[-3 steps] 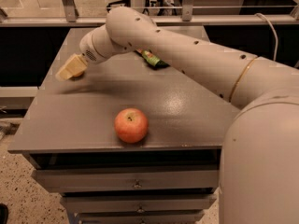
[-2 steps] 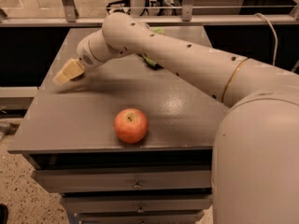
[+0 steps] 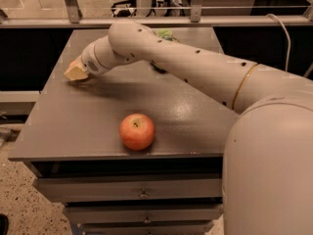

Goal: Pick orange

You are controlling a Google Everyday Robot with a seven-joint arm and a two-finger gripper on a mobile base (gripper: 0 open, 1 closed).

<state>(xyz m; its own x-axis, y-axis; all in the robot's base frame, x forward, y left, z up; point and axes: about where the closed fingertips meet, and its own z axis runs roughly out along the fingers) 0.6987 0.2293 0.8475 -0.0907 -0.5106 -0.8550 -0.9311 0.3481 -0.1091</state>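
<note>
The end effector [image 3: 76, 72] is at the table's [image 3: 73, 131] left edge, upper left — its state I cannot tell. The apple [image 3: 137, 131] lies near the front edge.

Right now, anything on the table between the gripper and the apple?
No. Camera view shows bare tabletop between the gripper at the table's left side and the apple near the front edge.

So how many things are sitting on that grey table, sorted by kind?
Red-orange apple: 1
Green-and-dark item, mostly hidden behind the arm: 1
Total in plain view: 2
The robot's gripper is low over the table's far left side and may hide something more.
</note>
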